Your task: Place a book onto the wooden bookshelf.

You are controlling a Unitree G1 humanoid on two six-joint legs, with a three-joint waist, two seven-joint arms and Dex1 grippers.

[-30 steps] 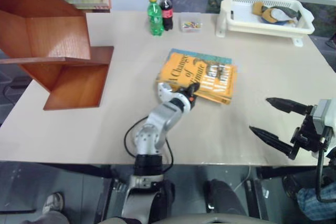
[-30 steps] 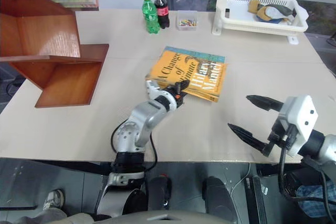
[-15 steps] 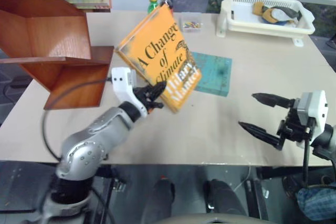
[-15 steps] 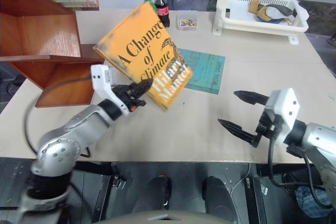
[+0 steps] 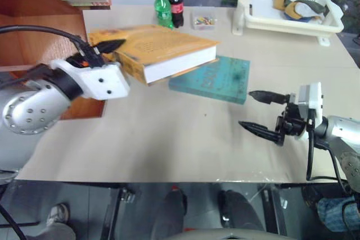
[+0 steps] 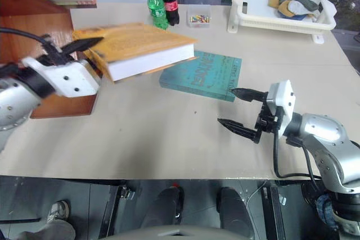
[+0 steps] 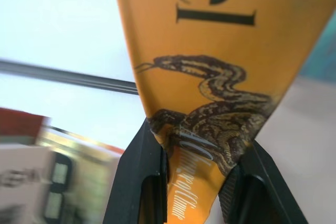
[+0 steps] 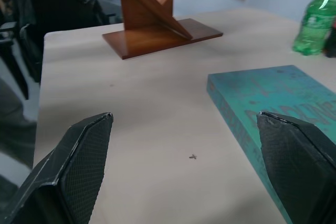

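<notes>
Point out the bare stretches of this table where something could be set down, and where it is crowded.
Bare: the near half of the table, from the wooden bookshelf across to the open right gripper; also the strip between the teal book and the white basket. Crowded: the far edge by the bottles and small box.

teal book (image 5: 211,78) flat on table (image 5: 169,139); green bottle (image 5: 163,7), cola bottle (image 5: 176,4), white basket (image 5: 287,7) at far edge
</notes>
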